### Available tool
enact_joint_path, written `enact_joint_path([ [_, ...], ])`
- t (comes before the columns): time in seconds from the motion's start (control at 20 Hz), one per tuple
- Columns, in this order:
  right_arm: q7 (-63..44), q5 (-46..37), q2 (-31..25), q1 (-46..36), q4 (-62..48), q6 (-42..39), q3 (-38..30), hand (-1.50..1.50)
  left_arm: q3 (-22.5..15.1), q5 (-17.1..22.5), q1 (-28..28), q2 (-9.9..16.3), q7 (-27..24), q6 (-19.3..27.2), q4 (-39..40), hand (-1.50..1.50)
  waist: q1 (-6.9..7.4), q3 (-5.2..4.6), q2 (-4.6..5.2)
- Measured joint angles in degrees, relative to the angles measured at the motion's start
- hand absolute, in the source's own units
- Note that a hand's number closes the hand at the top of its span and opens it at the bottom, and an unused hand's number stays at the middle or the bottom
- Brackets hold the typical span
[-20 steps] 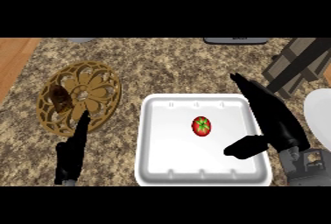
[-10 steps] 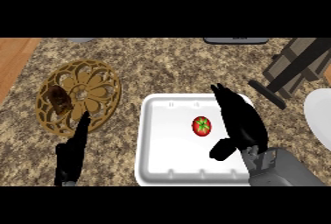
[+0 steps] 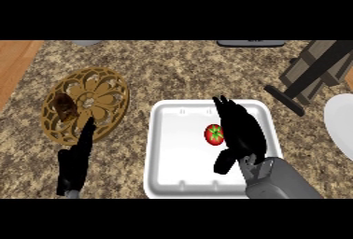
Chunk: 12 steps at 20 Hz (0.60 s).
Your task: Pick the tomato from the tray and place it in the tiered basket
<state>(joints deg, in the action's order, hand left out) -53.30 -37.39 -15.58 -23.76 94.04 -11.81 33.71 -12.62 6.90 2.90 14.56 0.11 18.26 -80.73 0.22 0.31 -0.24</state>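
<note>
A red tomato [image 3: 213, 134] with a green stem lies near the middle of the white tray [image 3: 172, 154]. My right hand [image 3: 240, 130] hovers over the tray just right of the tomato, fingers straight and pointing away, thumb hanging low; it is open and partly hides the tomato's right side. The tiered basket [image 3: 86, 103], round and golden with a cut-out pattern, stands left of the tray with a dark brown piece [image 3: 63, 104] on it. My left hand [image 3: 77, 156] rests open at the basket's near edge, fingers up.
A white plate [image 3: 341, 125] shows at the right edge. A dark wooden rack [image 3: 314, 70] stands at the back right. A wooden strip [image 3: 15, 65] borders the speckled counter [image 3: 179, 70] on the left.
My right hand has moved left across the tray, from the tray's right edge to right beside the tomato. The tomato and my left hand have not moved.
</note>
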Motion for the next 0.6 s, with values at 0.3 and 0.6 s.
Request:
enact_joint_path([
  [0.3, -0.9, -2.1, 3.8, -1.8, -4.7, -3.9, -0.9, -1.50, 0.7, -1.1, 0.0, -1.0, -0.2, -0.4, 0.2, 0.00, 0.07, -0.02, 0.02],
  [0.6, -1.4, -2.7, 6.1, -2.4, -7.7, -7.4, -1.9, -1.50, 0.8, -2.8, 0.4, -2.3, -2.2, 0.0, 0.8, 0.00, 0.01, 0.06, -0.04],
])
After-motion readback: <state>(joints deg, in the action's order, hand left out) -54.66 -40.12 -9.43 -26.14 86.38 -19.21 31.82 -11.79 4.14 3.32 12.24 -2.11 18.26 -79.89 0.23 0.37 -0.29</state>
